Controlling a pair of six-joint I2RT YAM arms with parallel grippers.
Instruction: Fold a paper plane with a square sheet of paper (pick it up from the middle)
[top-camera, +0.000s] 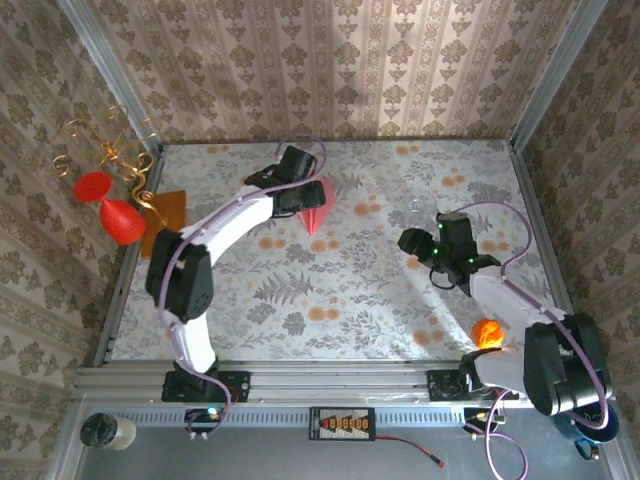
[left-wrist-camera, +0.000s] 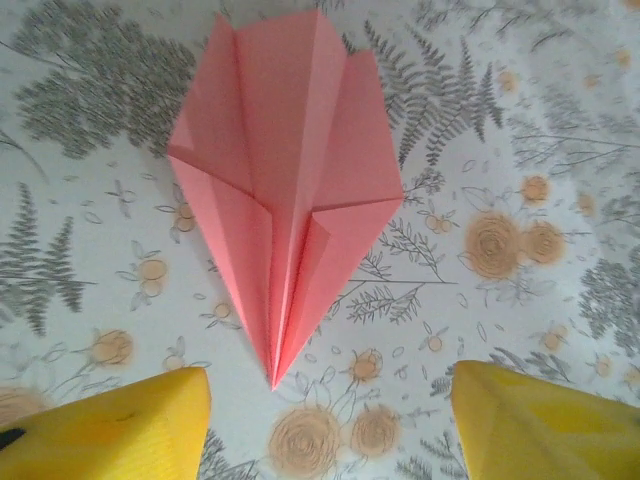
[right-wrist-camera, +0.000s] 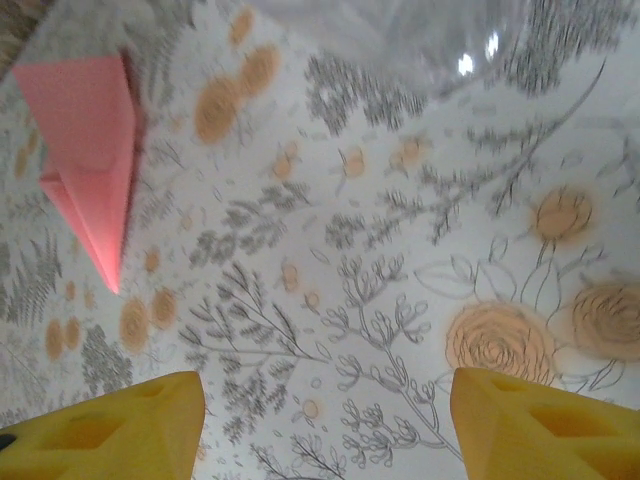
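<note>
Paper plane (left-wrist-camera: 285, 190), one only, lies flat on the flowered table (top-camera: 350, 320): pink, kite-shaped, centre-creased. Of two grippers, the left gripper (left-wrist-camera: 330, 425) hangs just off its sharp point, jaws spread and empty. The right gripper (right-wrist-camera: 325, 425), well apart from it, is also spread and empty.

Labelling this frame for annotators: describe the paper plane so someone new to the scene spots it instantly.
On the floral-patterned table, look toward the far edge, slightly left of centre, just ahead of the left gripper. The paper plane lies flat there, its sharp point toward the arms' bases. It is salmon-pink and kite-shaped with a centre crease, unlike the darker orange sheet at the table's left edge.
</note>
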